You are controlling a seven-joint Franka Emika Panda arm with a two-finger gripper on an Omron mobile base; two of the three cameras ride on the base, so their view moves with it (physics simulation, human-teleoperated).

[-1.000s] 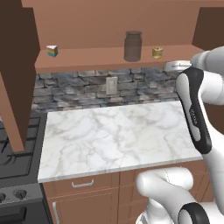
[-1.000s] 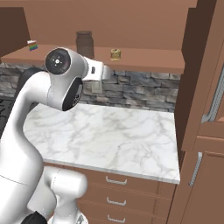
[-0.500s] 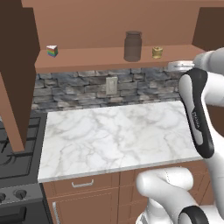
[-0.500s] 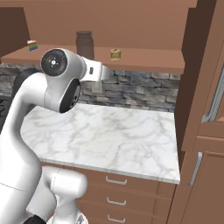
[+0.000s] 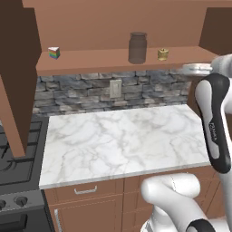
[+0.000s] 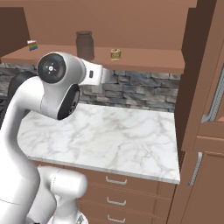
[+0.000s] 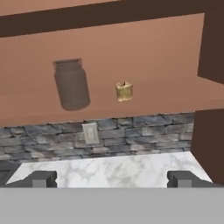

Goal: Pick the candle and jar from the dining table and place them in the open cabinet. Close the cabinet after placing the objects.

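The cabinet [image 5: 118, 27] is a brown wooden enclosure standing open, its plain shelf [image 6: 144, 61] running above a grey stone backsplash [image 5: 149, 88]; one tall door [image 6: 197, 74] with a long vertical silver bar handle [image 6: 215, 96] is shut, on a separate tall cabinet at the right of the right base view. Below lies a white, grey-veined marble counter [image 5: 122, 140] over brown drawers [image 6: 109, 181] with short horizontal handles. The jar [image 5: 137, 47], a grey translucent cylinder with a slightly narrower, darker top, stands upright on the shelf. The candle [image 5: 163, 54], a squat yellow-gold cylinder far lower than the jar, sits just beside it on the same shelf, apart from it. A small rainbow-striped wedge [image 5: 54, 52] rests well to the left. The gripper [image 7: 111, 179] faces the shelf with its jaws spread wide and nothing between them.
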